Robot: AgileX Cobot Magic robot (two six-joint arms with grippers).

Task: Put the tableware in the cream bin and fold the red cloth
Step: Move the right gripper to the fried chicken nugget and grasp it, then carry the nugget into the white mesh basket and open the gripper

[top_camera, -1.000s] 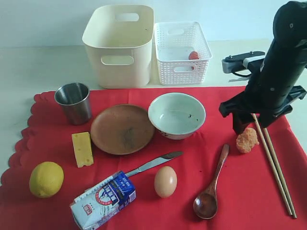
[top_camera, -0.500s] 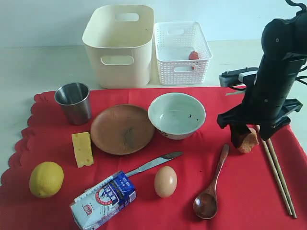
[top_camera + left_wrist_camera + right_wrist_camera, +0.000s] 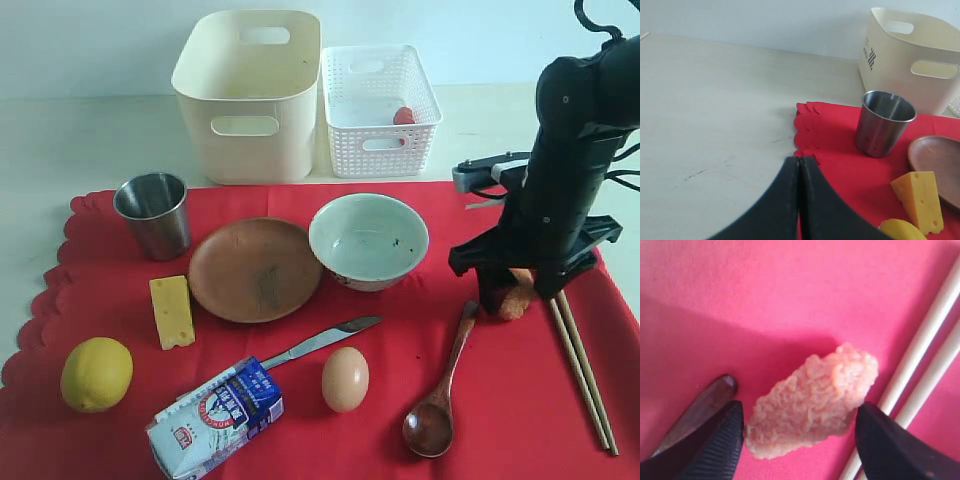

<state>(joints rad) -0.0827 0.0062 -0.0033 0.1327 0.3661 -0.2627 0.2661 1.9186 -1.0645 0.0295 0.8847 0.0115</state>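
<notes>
On the red cloth (image 3: 500, 420) lie the steel cup (image 3: 152, 212), brown plate (image 3: 255, 269), white bowl (image 3: 368, 240), knife (image 3: 325, 340), dark spoon (image 3: 440, 385) and chopsticks (image 3: 580, 365). The cream bin (image 3: 250, 95) stands behind the cloth. My right gripper (image 3: 512, 300) is down on the cloth, open, with a finger on either side of an orange crumbly lump (image 3: 812, 400), between the spoon handle (image 3: 700, 410) and the chopsticks (image 3: 925, 350). My left gripper (image 3: 800, 160) is shut and holds nothing, near the cloth's scalloped edge (image 3: 807, 130), short of the cup (image 3: 884, 123).
A white lattice basket (image 3: 380, 110) holding a small red item stands right of the bin. A lemon (image 3: 96, 373), cheese (image 3: 171, 311), egg (image 3: 345, 378) and milk carton (image 3: 215, 417) lie on the cloth's near half. Bare pale table (image 3: 705, 110) lies left of the cloth.
My right arm has come down, so its open fingers now stand either side of the orange lump. Nothing else moved.
</notes>
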